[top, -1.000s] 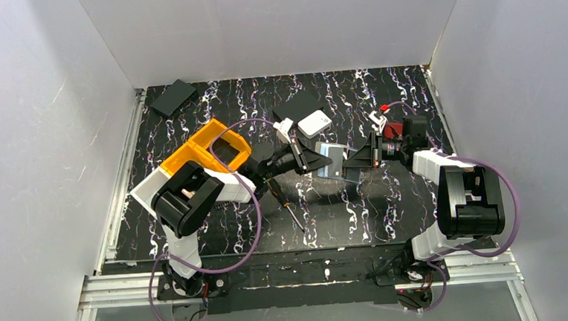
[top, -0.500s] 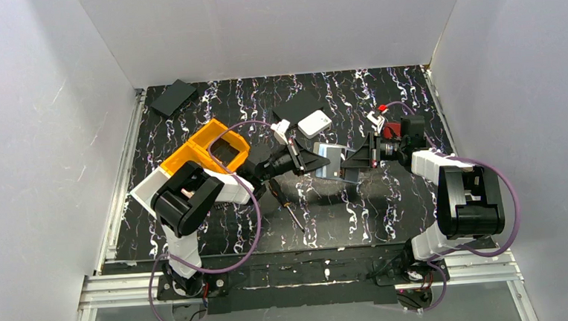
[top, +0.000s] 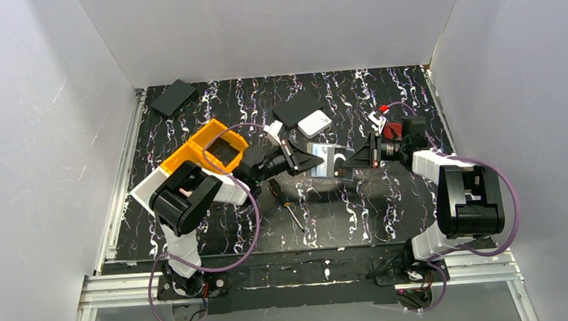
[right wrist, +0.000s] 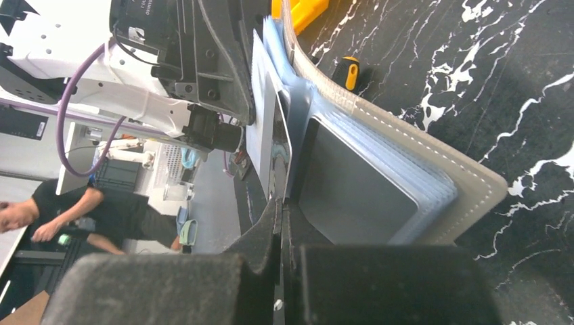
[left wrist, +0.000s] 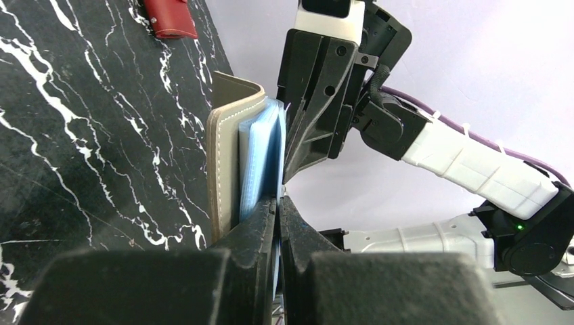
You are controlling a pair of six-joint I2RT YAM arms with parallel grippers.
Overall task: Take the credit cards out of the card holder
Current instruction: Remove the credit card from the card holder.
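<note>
Nearest my bases, a black-and-orange-handled screwdriver (top: 287,203) is lying loose on the black white-veined marble-pattern table (top: 388,206). It is lying apart from the work and playing no part in it.

Just beyond it, I am holding the small taupe folding card holder (left wrist: 223,162) up off the table, stretched between my two arms. My left claw (top: 312,161) is clamped tight on the lower edge of the holder's pale blue inner leaves. I am gripping there so the holder cannot slide while something is being drawn out of it. My right claw (top: 349,161) is facing it from the other side, pinched flat on a thin edge. That edge looks like one of the thin dark credit cards (right wrist: 269,128) standing proud of the pocket. I cannot tell for sure whether it is a card or a pocket leaf.

The holder is hanging open on its side, stitched taupe cover towards the table, so the pocket mouth is facing my right claw. The cards are sitting inside, so none is out yet, I judge.

Farther back, a white square box (top: 314,123) is resting on the table.
</note>
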